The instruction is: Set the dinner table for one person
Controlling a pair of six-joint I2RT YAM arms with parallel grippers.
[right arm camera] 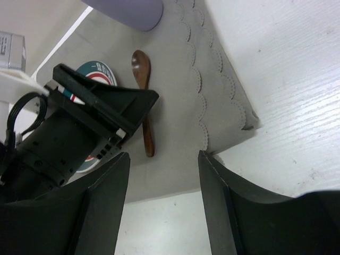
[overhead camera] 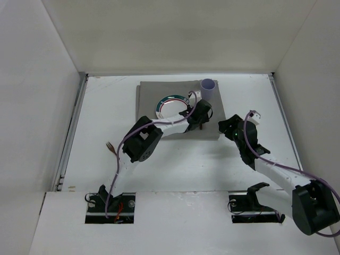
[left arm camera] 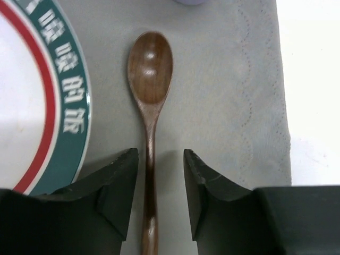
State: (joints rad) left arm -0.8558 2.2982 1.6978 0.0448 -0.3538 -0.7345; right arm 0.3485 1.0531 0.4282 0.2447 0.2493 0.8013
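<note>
- Your fork (overhead camera: 110,147) lies off the mat (overhead camera: 150,94), toward the dinner table's (overhead camera: 106,101) left edge, not yet placed.
- Your left gripper (left arm camera: 161,159) stands open astride the spoon (left arm camera: 150,79), which lies flat on the mat, right of the plate (left arm camera: 37,106), as a diner expects.
- Your right gripper (right arm camera: 163,159) hangs open, empty, off the mat's near right corner.

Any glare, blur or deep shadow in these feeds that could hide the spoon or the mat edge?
Left wrist: spoon sharp, mild sheen in its bowl. Right wrist: scalloped edge of the mat crisp; its own fingers dark, slightly soft. Top external: even light, no glare, but the left gripper mostly covers the spoon.
</note>
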